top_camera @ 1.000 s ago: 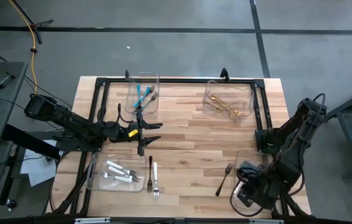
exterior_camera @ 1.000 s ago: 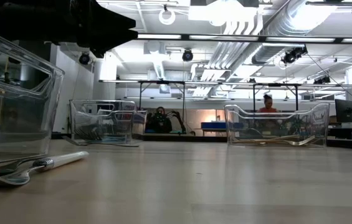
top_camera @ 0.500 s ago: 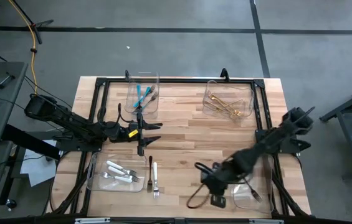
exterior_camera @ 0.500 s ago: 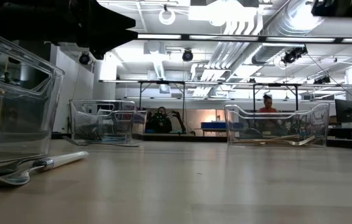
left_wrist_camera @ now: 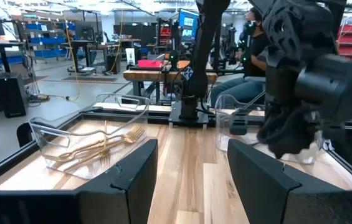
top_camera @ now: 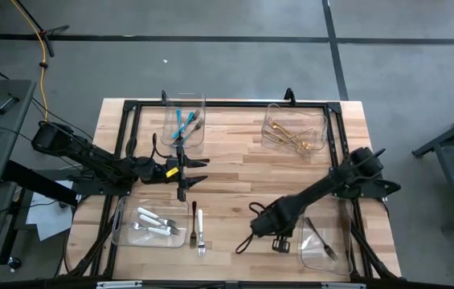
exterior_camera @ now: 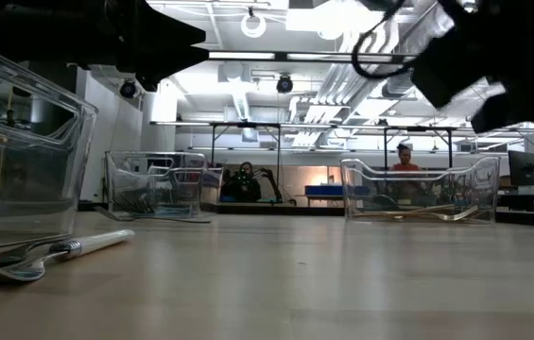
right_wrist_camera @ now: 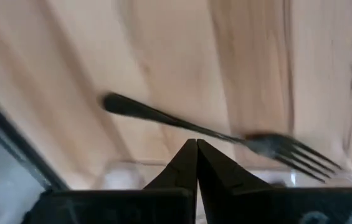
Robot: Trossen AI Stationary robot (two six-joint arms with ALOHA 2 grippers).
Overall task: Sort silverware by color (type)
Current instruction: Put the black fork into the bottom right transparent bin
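Dark fork (right_wrist_camera: 225,134) in near-right bin — tines perhaps toward the table's near edge.

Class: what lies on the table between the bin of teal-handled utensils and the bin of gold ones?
Nothing: the high view shows only bare wood between the teal bin and the gold bin.
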